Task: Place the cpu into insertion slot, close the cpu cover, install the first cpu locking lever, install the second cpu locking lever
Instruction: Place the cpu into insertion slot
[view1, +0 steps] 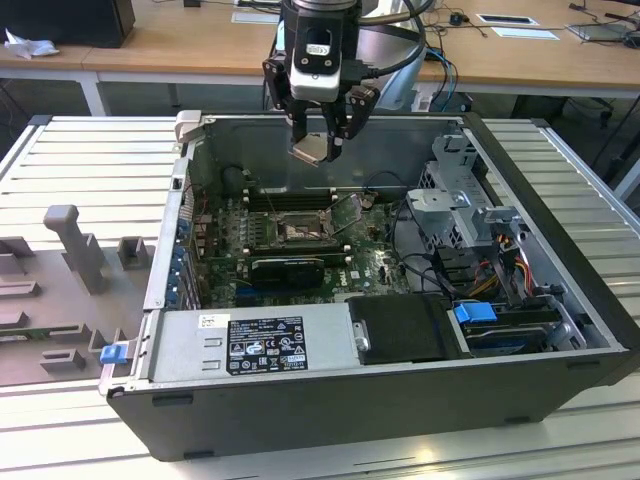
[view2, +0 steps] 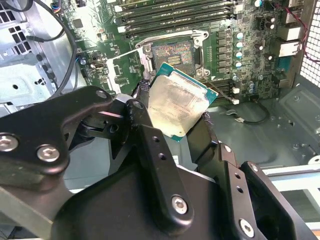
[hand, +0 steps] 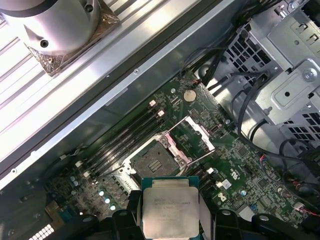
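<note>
My fingers (view2: 144, 125): two black fingers set wide on opposite edges of the cpu (view2: 177, 102), gripping it between them.
My gripper (view1: 315, 148): hung over the open computer case (view1: 380, 400), clear of the board, carrying the chip tilted; both wrist views showed it (hand: 170, 216) from behind the fingers.
The cpu (view1: 312, 148): a flat square chip with a dull silvery top and blue-green rim, in the air and touching nothing but my fingers; its top face (hand: 170, 206) looked toward the wrist cameras.
The insertion slot (view1: 298, 232): in the exterior view at about 6 o'clock from the chip, well apart from it, on the green board; its dark centre (view2: 176, 54) was bare, nothing seated in it (hand: 156, 161).
The cpu cover (view1: 345, 212): a thin silvery frame at about 2 o'clock from the slot in the exterior view, swung up on its hinge and standing open (hand: 192, 137).
Memory slots (view1: 290, 198): long black rows at 12 o'clock from the slot, just beside it.
Expansion card (view1: 288, 268): long and black, at 6 o'clock from the slot.
Power supply (view1: 250, 345): grey box with a label, farther out at 6 o'clock.
Drive cage (view1: 450, 200): perforated metal at 3 o'clock from the slot.
Table (view1: 90, 160): ribbed metal under the case.
</note>
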